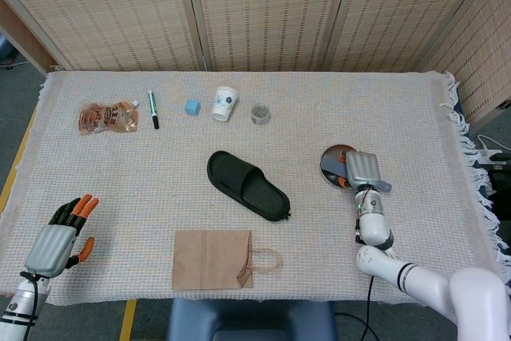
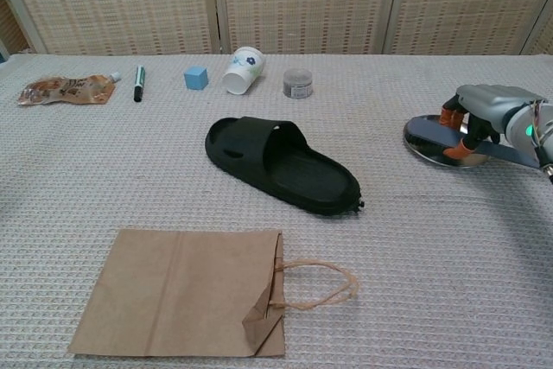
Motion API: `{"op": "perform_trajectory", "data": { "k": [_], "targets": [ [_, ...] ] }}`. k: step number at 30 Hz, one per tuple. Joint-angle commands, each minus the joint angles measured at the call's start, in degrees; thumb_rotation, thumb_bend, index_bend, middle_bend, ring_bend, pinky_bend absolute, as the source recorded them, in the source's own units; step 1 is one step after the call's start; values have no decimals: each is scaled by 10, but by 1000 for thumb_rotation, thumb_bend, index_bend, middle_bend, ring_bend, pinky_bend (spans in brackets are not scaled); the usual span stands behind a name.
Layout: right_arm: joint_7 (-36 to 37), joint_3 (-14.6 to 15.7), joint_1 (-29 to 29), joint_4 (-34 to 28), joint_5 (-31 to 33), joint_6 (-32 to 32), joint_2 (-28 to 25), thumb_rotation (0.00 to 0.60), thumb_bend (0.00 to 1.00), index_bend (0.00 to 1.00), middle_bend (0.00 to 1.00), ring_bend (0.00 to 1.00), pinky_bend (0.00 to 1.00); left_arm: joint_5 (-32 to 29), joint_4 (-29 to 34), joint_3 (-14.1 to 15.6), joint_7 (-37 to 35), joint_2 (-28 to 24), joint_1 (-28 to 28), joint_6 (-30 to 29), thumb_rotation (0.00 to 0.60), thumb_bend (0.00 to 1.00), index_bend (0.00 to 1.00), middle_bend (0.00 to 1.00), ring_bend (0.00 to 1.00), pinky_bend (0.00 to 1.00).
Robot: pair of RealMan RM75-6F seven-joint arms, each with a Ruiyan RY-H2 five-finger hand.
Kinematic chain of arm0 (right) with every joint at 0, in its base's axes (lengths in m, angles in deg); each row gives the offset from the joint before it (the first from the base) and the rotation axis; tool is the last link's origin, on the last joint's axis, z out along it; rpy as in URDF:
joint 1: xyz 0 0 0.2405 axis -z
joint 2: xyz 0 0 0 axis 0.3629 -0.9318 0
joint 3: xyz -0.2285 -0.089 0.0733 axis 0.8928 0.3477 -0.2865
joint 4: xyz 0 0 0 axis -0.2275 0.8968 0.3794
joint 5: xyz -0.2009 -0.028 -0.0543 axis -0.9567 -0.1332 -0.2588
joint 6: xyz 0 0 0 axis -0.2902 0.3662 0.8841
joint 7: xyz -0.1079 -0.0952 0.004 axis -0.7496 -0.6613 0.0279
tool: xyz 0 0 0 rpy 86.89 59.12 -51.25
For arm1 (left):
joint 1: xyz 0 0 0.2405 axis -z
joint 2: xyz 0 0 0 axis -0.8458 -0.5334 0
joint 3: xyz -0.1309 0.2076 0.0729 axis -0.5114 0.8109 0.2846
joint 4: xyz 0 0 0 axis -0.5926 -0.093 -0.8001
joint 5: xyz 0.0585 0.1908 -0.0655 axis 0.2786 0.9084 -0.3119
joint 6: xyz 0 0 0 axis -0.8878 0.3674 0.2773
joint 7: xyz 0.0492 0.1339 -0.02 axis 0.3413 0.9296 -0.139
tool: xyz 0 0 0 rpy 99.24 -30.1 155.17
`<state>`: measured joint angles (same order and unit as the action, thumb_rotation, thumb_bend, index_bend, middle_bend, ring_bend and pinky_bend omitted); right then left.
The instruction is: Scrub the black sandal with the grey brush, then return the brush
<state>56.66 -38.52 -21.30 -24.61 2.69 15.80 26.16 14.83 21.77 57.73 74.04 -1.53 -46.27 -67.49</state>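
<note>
The black sandal (image 1: 247, 185) (image 2: 285, 166) lies slantwise in the middle of the table, sole down. To its right a round metal plate (image 1: 329, 153) (image 2: 419, 143) carries the grey brush (image 1: 335, 170) (image 2: 429, 132). My right hand (image 1: 363, 169) (image 2: 488, 105) sits low over the plate with its fingers curled around the brush, whose handle pokes out on the right side of the hand. My left hand (image 1: 60, 237) hovers at the table's near left corner, fingers apart and holding nothing; the chest view does not show it.
A brown paper bag (image 1: 214, 259) (image 2: 181, 291) lies flat in front of the sandal. Along the back stand a snack pouch (image 1: 108, 116), a pen (image 1: 153, 109), a blue cube (image 1: 192, 106), a tipped paper cup (image 1: 225, 103) and a small jar (image 1: 260, 113).
</note>
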Motion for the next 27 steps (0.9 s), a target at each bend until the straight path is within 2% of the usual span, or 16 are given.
{"op": "perform_trajectory", "data": {
  "k": [1, 8, 18, 27],
  "targets": [
    [2, 0, 1, 4, -5, 0, 2, 600, 299, 706, 469, 434, 640, 0, 0, 0, 0, 0, 0, 0, 600, 504, 0, 0, 0, 100],
    [11, 0, 4, 5, -29, 13, 3, 600, 323, 758, 509, 478, 682, 2, 2, 1, -1, -2, -1, -2, 600, 503, 0, 0, 0, 101],
    [13, 2, 10, -1, -57, 24, -4, 600, 387, 840, 568, 546, 815, 7, 5, 3, -6, -6, -2, -6, 600, 504, 0, 0, 0, 101],
    [47, 6, 12, -22, -88, -12, -44, 600, 394, 852, 575, 553, 828, 23, 6, 8, -36, -10, 2, -9, 600, 519, 0, 0, 0, 100]
  ]
}}
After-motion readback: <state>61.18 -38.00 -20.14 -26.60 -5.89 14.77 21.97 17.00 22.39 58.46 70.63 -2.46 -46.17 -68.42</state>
